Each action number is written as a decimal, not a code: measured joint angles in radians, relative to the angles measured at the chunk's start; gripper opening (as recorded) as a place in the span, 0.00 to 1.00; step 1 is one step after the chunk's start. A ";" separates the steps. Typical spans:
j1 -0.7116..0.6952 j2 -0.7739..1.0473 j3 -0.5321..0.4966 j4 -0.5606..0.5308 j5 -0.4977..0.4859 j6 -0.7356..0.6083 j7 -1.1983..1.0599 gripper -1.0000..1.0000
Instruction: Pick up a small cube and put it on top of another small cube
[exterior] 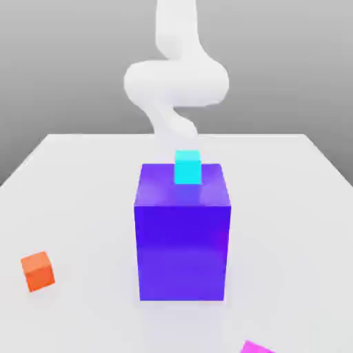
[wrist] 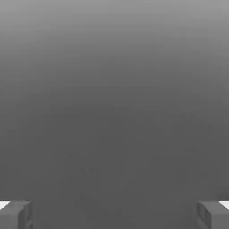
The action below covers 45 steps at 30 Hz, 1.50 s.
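A small cyan cube (exterior: 187, 167) sits on top of a tall purple block (exterior: 183, 241), near the block's far edge. A small orange cube (exterior: 38, 270) lies on the white table at the exterior view's left, toward the front. The white arm (exterior: 176, 79) rises behind the purple block. In the hand view my gripper (wrist: 114, 215) is open, its two grey fingertips (wrist: 17, 214) stand far apart, and between them there is only plain grey background.
The corner of a magenta object (exterior: 256, 347) pokes in at the front edge of the exterior view, right of centre. The white table (exterior: 83, 179) spreads out around the purple block.
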 joint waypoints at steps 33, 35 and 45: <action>0.261 1.179 -0.051 0.084 0.064 0.358 -0.825 0.50; 0.253 1.248 -0.041 0.099 0.071 0.410 -0.832 0.00; 0.262 1.165 -0.052 0.080 0.058 0.344 -0.824 0.00</action>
